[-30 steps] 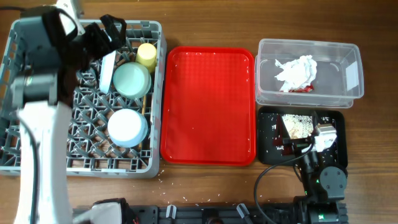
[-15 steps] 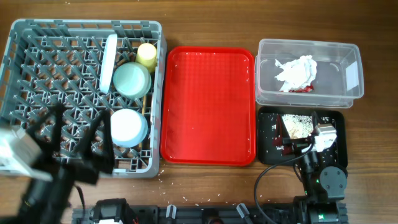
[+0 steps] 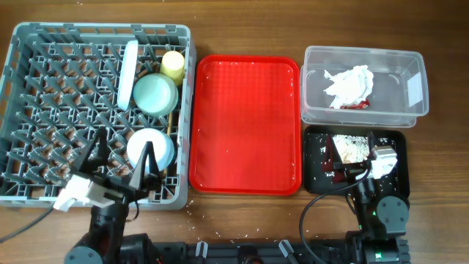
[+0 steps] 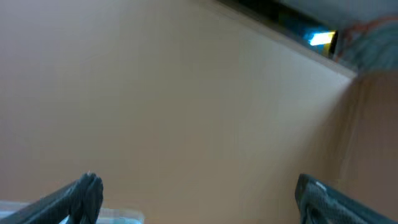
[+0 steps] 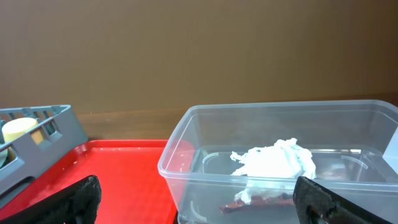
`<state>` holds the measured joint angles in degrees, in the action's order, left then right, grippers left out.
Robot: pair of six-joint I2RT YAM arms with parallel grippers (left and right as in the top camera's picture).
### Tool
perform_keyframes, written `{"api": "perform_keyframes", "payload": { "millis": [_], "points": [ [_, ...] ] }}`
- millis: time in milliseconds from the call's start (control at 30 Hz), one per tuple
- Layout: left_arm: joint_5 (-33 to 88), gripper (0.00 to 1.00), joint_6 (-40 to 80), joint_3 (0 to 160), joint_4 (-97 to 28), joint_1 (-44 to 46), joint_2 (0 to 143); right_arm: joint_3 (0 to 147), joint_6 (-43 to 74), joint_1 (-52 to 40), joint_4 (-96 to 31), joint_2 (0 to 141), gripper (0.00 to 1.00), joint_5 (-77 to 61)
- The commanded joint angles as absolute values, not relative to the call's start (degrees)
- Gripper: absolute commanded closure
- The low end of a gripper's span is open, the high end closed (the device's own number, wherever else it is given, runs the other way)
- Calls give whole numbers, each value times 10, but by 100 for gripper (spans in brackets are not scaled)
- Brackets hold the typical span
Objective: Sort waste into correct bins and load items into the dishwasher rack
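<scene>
The grey dishwasher rack [image 3: 44, 110] stands at the left. It holds a yellow-green cup [image 3: 173, 64], a green saucer [image 3: 155, 94], a pale blue round plate [image 3: 150, 149], a white piece on edge [image 3: 128, 73] and thin chopsticks [image 3: 170, 121]. My left gripper [image 3: 119, 167] is open and empty over the rack's front edge; its wrist view is blurred, with the fingers [image 4: 199, 205] wide apart. The clear tub [image 3: 410, 88] holds the white napkin with red bits [image 3: 350, 86], which also shows in the right wrist view [image 5: 273, 160]. The black tray [image 3: 315, 183] holds beige crumbs [image 3: 352, 147]. My right gripper [image 3: 350, 163] is open and empty above it.
The flat red tray [image 3: 245, 125] lies between the rack and the bins, also seen in the right wrist view [image 5: 112, 171]. A few crumbs lie on the wooden table [image 3: 242, 29] near the front edge. The arm bases sit along the front edge.
My left arm has swung from the rack's back edge down to its front edge, empty. The right arm has not moved.
</scene>
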<state>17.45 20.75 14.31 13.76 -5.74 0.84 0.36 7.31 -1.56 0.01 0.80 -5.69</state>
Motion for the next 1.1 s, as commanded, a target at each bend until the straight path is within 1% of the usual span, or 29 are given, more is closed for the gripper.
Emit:
{"api": "perform_keyframes", "payload": {
  "millis": [0,67,200,233,300,367,433,633,1067],
  "points": [
    [87,0,208,79,188,-41,2,3,79,-14,3,6,0,-49],
    [55,0,208,49,184,-24,2,3,79,-14,3,6,0,-49],
    [48,0,208,3,167,-23,2,3,79,-14,3,6,0,-49],
    [47,0,208,3,142,-23,2,3,79,-14,3,6,0,-49],
    [46,0,208,3,49,-23,2,3,79,-14,3,6,0,-49],
    [43,0,177,3,-44,-23,2,3,79,-14,3,6,0,-49],
    [45,0,124,3,-42,-23,2,3,79,-14,3,6,0,-49],
    [55,0,34,3,-41,-6,2,3,79,-14,3,6,0,-49],
    [55,0,34,3,-41,-6,2,3,79,-14,3,6,0,-49]
  ]
}}
